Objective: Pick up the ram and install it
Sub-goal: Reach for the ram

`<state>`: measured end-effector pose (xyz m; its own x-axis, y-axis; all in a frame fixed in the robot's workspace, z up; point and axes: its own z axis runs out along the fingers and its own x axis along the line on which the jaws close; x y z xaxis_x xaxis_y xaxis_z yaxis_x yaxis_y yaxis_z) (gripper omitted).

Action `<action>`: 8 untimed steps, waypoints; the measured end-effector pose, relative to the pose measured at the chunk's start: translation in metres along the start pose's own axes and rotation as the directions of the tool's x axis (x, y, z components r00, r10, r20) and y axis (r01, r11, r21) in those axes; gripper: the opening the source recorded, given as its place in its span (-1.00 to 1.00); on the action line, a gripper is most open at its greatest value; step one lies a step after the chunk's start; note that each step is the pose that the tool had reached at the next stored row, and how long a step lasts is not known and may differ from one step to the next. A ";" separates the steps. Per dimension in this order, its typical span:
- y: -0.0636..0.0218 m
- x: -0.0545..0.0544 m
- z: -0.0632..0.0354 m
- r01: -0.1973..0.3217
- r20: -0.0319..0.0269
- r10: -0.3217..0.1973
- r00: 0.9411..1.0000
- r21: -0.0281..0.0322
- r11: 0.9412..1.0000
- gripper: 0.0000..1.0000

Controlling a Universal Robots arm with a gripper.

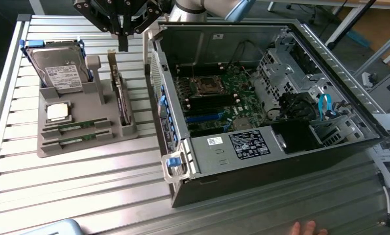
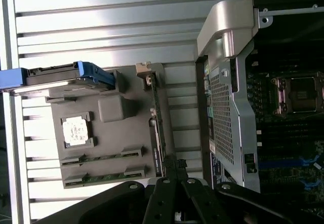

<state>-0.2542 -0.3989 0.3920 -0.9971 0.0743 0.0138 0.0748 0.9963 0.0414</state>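
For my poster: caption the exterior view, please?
Gripper hangs above the gray parts holder, where two ram sticks lie, beside the open computer.

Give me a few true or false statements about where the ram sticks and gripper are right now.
Two thin green ram sticks lie in the grey holder tray. True.
The gripper carries a ram stick. False: it hangs above the tray, with both sticks lying there.
The black computer case is closed. False: its side is open and the motherboard shows.
A silver hard drive with a blue bracket sits on the tray. True.
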 end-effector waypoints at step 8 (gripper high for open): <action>0.0000 0.000 0.0000 0.012 0.000 -0.012 1.000 0.000 1.000 -0.79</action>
<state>-0.2543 -0.3990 0.3920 -0.9980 0.0624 0.0138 0.0629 0.9972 0.0414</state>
